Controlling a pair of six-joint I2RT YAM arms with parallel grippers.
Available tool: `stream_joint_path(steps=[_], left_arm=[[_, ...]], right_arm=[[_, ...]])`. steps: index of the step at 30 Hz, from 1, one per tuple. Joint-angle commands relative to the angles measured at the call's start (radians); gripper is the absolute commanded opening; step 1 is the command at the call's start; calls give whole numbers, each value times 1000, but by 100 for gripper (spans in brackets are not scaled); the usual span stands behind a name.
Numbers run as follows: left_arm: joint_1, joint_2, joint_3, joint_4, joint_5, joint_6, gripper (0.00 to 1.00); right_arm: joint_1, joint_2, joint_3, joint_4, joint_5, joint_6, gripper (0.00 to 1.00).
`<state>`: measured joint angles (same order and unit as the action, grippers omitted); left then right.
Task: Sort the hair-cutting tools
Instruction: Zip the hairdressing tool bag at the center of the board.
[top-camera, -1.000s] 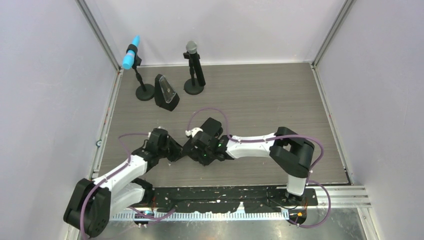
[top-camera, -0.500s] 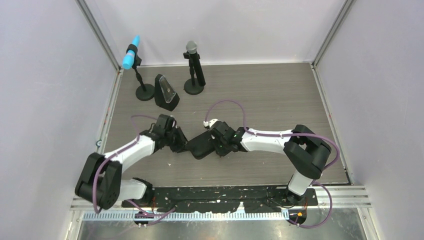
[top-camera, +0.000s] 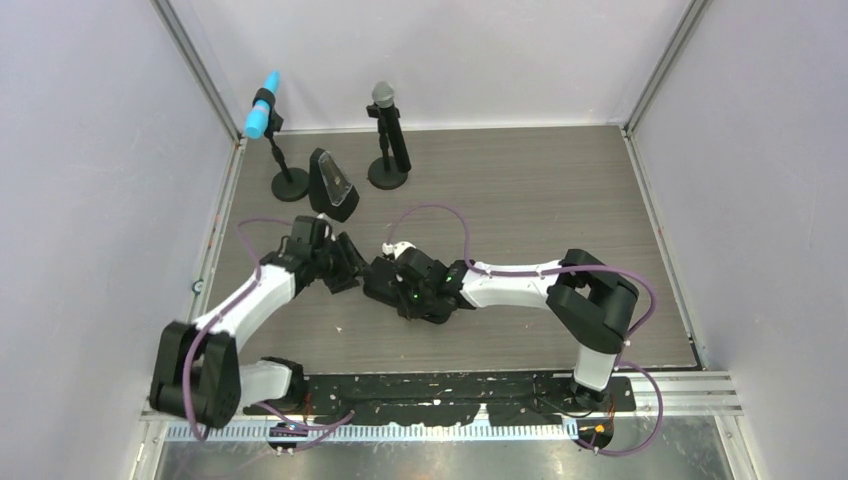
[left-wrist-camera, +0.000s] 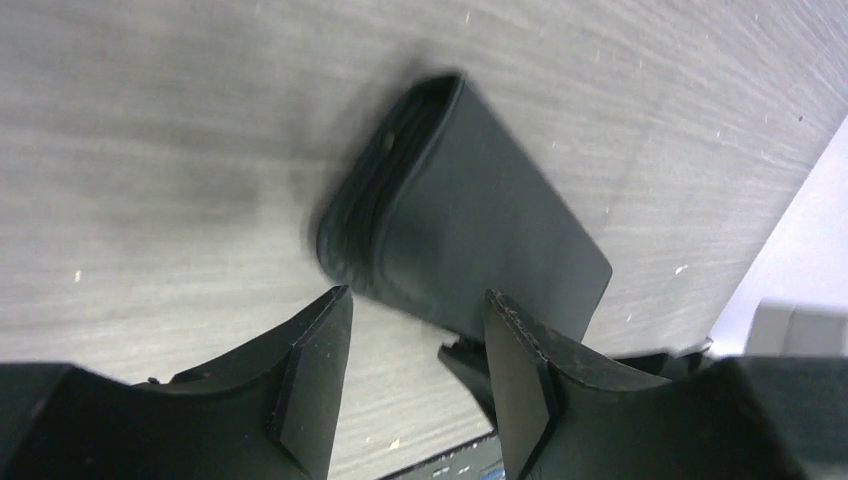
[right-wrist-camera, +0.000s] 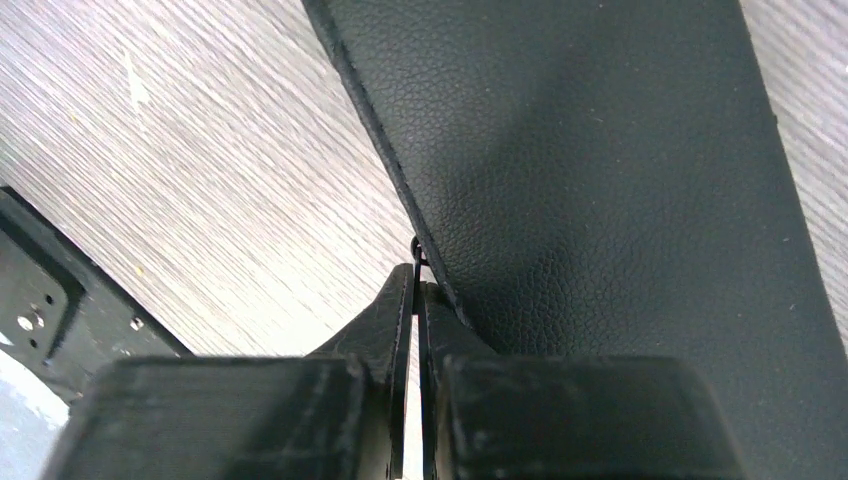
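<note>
the left gripper (left-wrist-camera: 418, 300) holds its fingers apart above the grey wood-grain table (left-wrist-camera: 150, 120). the lower edge of a black pouch (left-wrist-camera: 480, 230) sits just beyond their tips. the pouch runs slantwise toward the table's edge at right.

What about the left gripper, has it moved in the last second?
Yes. The left gripper has moved toward the far side, closer to the black wedge-shaped stand, and is open, facing the pouch.

Pale lavender walls (top-camera: 80, 200) enclose a grey wood-grain tabletop (top-camera: 540, 190) on 3 sides.
</note>
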<state>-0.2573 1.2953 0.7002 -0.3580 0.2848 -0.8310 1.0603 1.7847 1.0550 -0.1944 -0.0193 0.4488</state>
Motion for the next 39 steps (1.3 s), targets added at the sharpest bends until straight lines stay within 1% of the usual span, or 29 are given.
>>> stream_joint_path(steps=[1,5,8,15,17,20,25,26,28,31,33,36,39], left_arm=[[-1,-157,-129,23,31,-70,54],[-41,-185,-204,125,89,-171,54],[-78,-170,-211,176,71,-215,54],[-98,-106,-230,276,50,-282,49],[-101,-85,-237,292,41,-287,46],[-103,-47,-249,315,33,-292,35],[-105,18,-289,424,55,-338,20],[-105,28,-291,436,59,-342,15],[-105,35,-295,443,62,-341,1],[-102,20,-298,414,38,-322,0],[-95,12,-288,373,12,-294,0],[-75,15,-276,326,1,-262,0],[-56,26,-267,309,-2,-241,0]], right_arm=[[-1,15,58,104,2,68,5],[1,39,69,110,-6,75,5],[3,50,71,113,-11,76,5],[7,62,71,116,-12,73,5],[10,61,67,115,-13,72,5],[10,46,53,115,-8,70,5],[10,20,31,114,3,60,5],[10,20,32,113,3,57,5],[10,15,30,102,2,54,5],[10,-12,9,87,14,43,5],[10,-47,-20,57,59,28,5],[0,-129,-99,-3,108,3,5],[-16,-192,-173,-51,112,-10,5]])
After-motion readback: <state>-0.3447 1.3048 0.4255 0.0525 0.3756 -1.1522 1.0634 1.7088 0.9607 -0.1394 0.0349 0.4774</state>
